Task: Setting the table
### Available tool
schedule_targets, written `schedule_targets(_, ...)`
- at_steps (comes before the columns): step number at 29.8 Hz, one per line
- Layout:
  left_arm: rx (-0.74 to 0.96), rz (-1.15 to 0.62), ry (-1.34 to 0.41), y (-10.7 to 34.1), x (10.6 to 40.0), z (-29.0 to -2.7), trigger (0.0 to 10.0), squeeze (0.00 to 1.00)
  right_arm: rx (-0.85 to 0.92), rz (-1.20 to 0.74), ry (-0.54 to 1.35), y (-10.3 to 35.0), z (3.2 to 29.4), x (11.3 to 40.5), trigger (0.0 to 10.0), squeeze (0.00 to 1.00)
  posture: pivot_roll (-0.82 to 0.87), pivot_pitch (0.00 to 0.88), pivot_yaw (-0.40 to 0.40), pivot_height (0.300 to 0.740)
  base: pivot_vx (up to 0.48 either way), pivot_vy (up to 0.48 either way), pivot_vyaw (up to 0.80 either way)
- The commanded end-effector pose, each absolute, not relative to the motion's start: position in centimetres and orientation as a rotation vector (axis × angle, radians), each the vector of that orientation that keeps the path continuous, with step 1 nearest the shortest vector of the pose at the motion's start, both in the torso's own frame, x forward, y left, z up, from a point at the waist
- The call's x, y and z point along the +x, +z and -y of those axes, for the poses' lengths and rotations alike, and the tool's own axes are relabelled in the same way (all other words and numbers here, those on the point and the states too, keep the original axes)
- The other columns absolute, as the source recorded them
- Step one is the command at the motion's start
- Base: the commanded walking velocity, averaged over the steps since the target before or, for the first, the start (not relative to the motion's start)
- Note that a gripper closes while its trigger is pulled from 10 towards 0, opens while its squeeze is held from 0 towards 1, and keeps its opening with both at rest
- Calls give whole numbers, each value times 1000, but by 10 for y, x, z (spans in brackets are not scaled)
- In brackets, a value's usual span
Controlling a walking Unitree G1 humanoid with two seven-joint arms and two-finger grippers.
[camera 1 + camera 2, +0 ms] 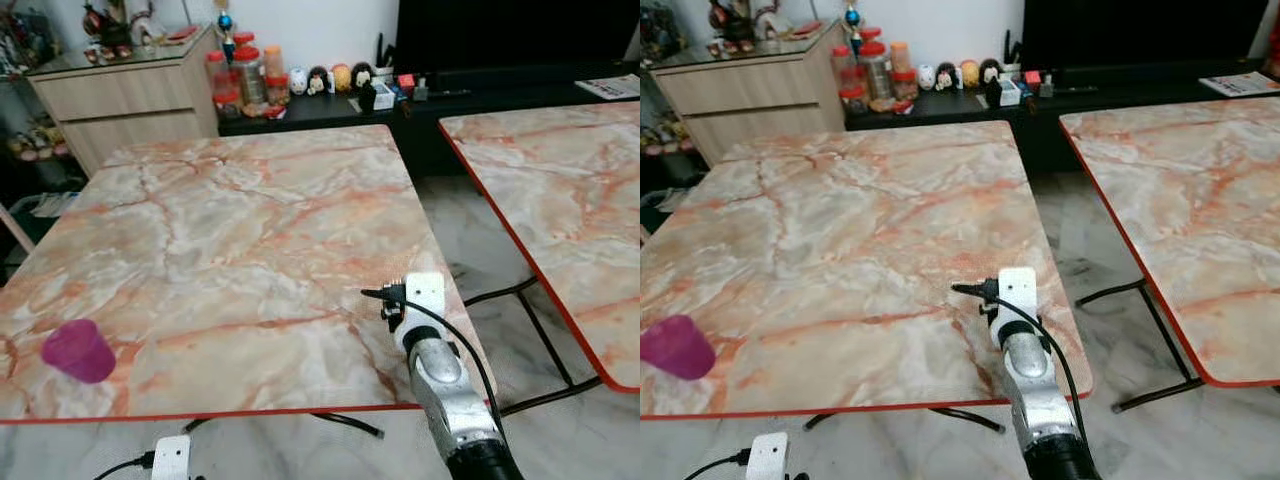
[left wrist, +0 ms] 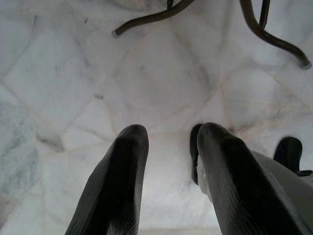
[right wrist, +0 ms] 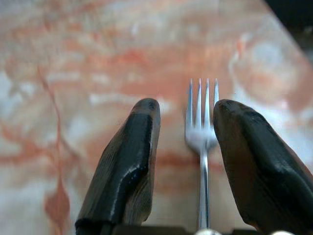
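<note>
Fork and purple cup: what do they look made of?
The fork between the right gripper's fingers looks like polished metal, probably steel: silvery, with bright glints on thin tines. The purple cup seems translucent plastic with a matte sheen, though coloured glass can't be ruled out.

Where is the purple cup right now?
The purple cup stands on the near left corner of the marble table, close to its red front edge and far from the right gripper with the fork.
</note>
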State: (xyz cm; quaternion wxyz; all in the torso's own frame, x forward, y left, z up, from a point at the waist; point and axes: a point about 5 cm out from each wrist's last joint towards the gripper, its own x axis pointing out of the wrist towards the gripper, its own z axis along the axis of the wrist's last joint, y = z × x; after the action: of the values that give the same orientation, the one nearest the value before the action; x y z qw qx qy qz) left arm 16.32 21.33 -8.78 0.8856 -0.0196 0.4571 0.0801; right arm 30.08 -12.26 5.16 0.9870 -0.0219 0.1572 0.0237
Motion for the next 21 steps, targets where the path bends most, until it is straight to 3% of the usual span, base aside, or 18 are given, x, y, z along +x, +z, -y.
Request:
schedule_targets(1,-39,-951,172,-88,161,-217,10000,0,-63,-307,58,61,118,301,10000,0,17,0,75,740,0,0,0)
schedule_targets(21,-41,-951,177,-88,160,-219,10000,0,-79,-397,64,66,113,289,10000,0,17,9,74,740,0,0,0)
